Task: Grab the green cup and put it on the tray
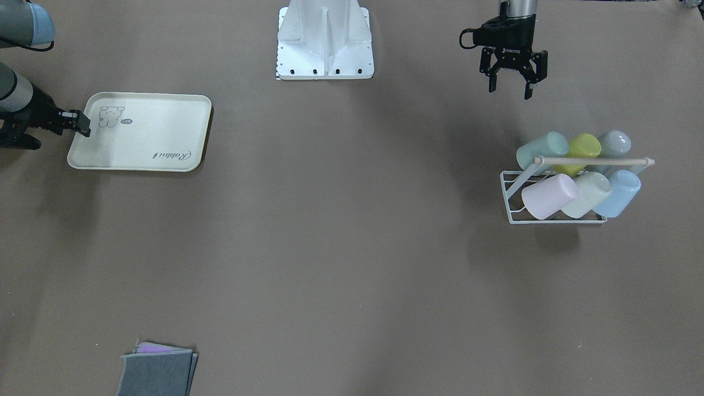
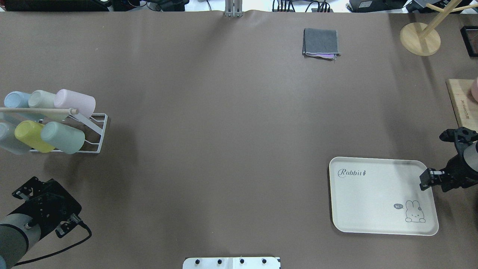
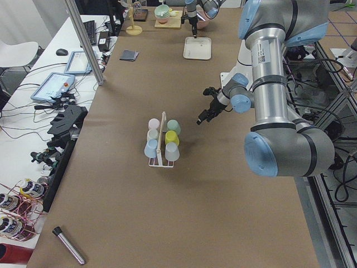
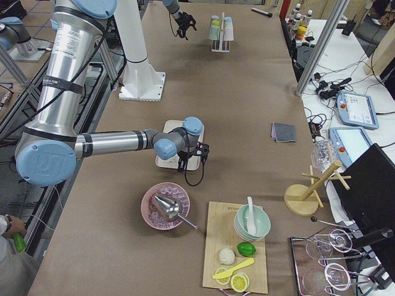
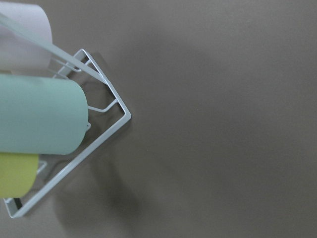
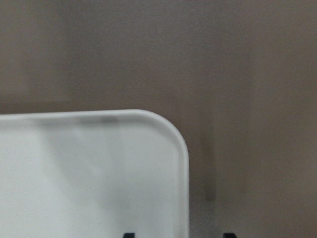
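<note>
1. The green cup point(image 1: 542, 148) stands upside down in a white wire rack point(image 1: 509, 192) at the robot's left end of the counter point(image 1: 352, 247). It is the end cup of the row nearer the robot, on the side toward the counter's middle.
2. A yellow-green cup point(image 1: 584, 147) touches the green cup in the same row, and a wooden bar point(image 1: 594, 161) runs over the rack between the two rows.
3. The left pincer point(image 1: 510, 91) hangs over bare counter near the rack, on the robot's side of it. Its fingers are spread apart and hold nothing, and it touches no cup.
4. The tray point(image 2: 373, 198) lies flat at the opposite end of the counter, well apart from the rack, and carries nothing.
5. The right pincer point(image 2: 425, 180) is at the tray's outer short edge. In the right wrist view its two dark tips stand apart, one over the tray's floor and one outside the rim; whether they touch the tray cannot be told.
6. A folded grey cloth point(image 1: 157, 371) lies on the far side of the counter.
</note>
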